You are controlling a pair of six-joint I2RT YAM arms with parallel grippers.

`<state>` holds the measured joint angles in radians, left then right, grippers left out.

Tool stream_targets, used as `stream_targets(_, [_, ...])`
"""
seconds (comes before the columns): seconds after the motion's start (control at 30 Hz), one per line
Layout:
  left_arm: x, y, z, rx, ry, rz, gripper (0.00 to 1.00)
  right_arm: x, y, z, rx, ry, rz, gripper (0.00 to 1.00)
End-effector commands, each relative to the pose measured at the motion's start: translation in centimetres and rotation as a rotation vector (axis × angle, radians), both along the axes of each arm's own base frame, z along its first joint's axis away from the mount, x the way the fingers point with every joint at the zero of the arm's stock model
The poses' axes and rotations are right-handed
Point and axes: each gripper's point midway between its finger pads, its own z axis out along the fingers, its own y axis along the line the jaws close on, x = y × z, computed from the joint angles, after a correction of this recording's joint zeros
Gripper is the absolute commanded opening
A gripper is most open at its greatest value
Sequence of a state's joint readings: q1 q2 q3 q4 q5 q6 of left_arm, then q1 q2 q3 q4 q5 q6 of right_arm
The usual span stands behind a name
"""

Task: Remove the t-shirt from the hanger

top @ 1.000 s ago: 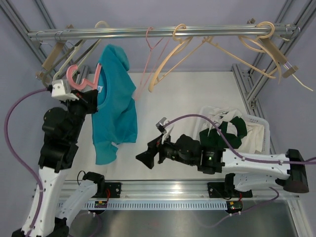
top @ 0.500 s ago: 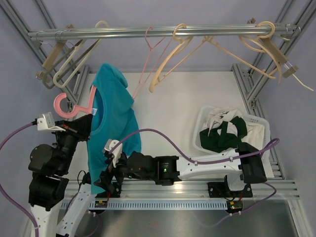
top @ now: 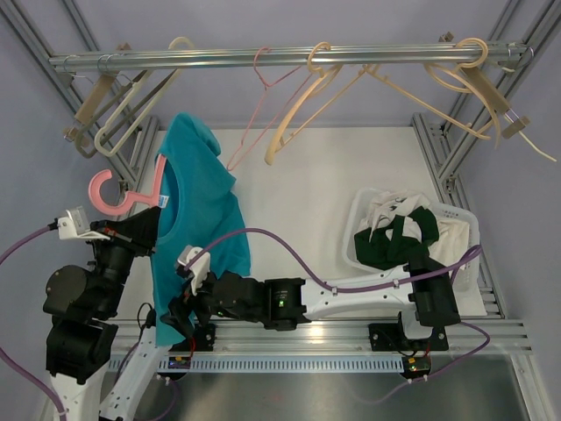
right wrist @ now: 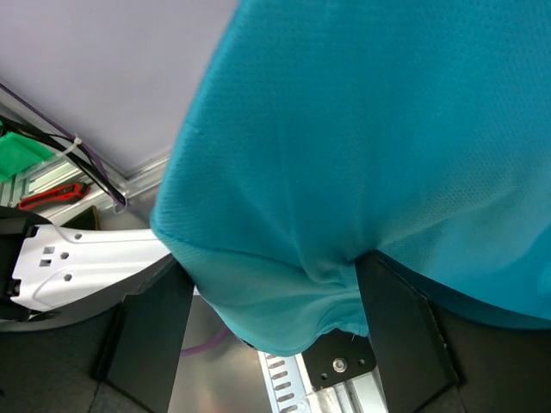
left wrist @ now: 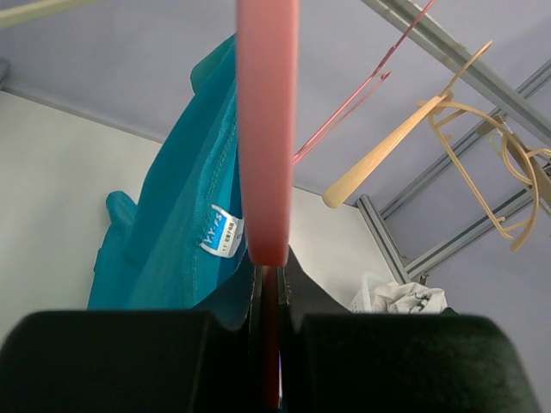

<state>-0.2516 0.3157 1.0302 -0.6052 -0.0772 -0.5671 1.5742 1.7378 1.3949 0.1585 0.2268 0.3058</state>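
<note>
The blue t-shirt [top: 197, 219] is hung on the pink hanger [top: 118, 195]. Its neck is looped over the hanger and its body is dropped straight down below it. The hanger is not hooked on the rail [top: 280, 57], which is seen up above and behind it. It is likely held away like this so the shirt can be pulled free.

The left pincer [top: 131, 230] is clenched on the hanger, just under its hook. In the left wrist view the pink bar is squeezed between the dark fingers [left wrist: 129, 361].

The right pincer [top: 180, 320] is placed well below the hanger, at the end of the shirt's near sleeve. It is spread apart with the sleeve between its two sides, so nothing is gripped yet. It is probably put there so the sleeve can be pinched and tugged down.

Far to the right of the hanger, a white basket [top: 355, 232] of other clothes is set on the table [top: 324, 175].

The hanger's arms are partly covered by the shirt. From above, the right pincer's tips are seen against the cloth. Whether the sleeve is touched by either side cannot be told.
</note>
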Motion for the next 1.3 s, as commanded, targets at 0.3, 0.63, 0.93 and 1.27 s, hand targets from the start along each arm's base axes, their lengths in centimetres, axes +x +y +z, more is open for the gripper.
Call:
stream_targets(0.3, [0.1,-0.9,5.1,-0.094,-0.139,-0.047,0.0,1.2,-0.9,1.4,0.05,0.045,-0.134,0.44])
stream_targets(0.63, [1.7,-0.7,7.6,-0.058,-0.202,-0.014,0.0,-0.6,-1.6,0.4,0.03,0.08,-0.07,0.01])
stream_targets(0.93, [2.9,-0.1,13.9,-0.078,-0.363,0.038,0.0,-2.7,-3.5,-4.8,-0.13,0.065,-0.068,0.0])
stream_targets(1.27, [-0.4,-0.5,21.0,-0.164,-0.499,-0.037,0.0,-0.7,-6.5,-8.5,-0.361,-0.091,-0.273,0.0])
